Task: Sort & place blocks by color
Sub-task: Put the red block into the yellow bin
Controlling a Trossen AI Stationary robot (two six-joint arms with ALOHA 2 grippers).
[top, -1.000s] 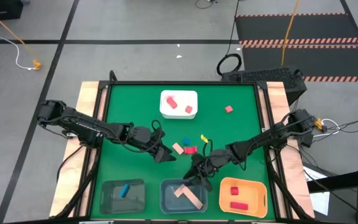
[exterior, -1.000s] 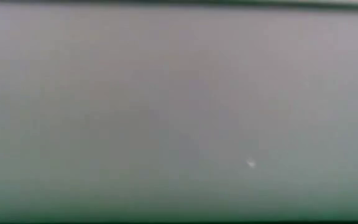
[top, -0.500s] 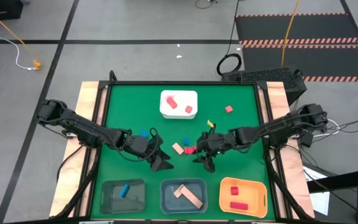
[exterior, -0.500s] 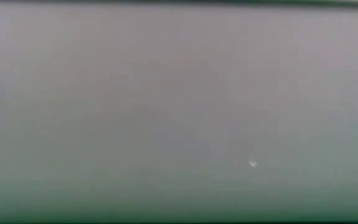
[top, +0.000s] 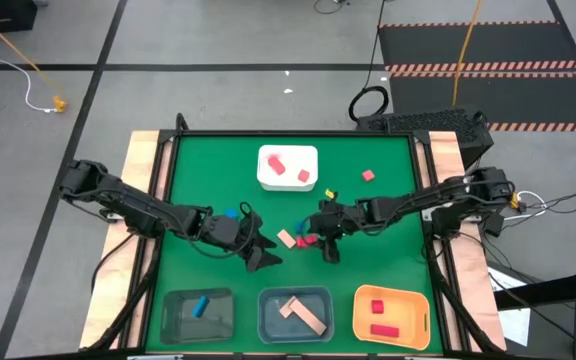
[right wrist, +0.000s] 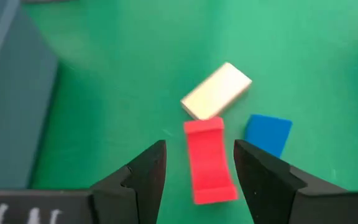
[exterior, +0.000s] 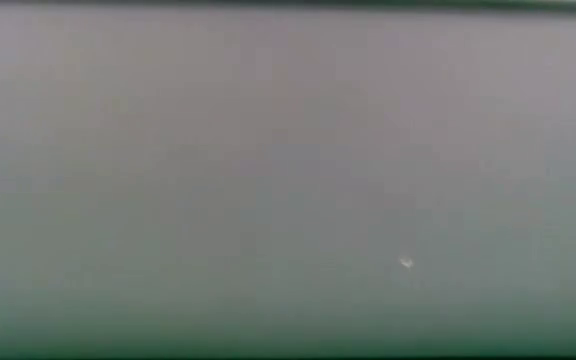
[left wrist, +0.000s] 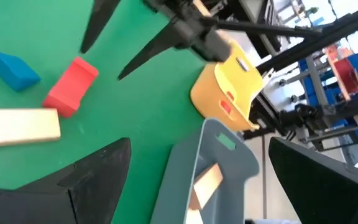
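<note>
Between parted right gripper (right wrist: 194, 167) fingers, smooth red bar (right wrist: 209, 158)

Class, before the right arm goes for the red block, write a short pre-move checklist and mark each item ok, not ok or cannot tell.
1. Right gripper open: ok.
2. Red block lined up between its fingers: ok.
3. Wooden block touching the red one: not ok.
4. Blue block clear of the fingers: cannot tell.
5. Left gripper open and apart from the cluster: ok.
6. Orange tray has room: ok.
</note>
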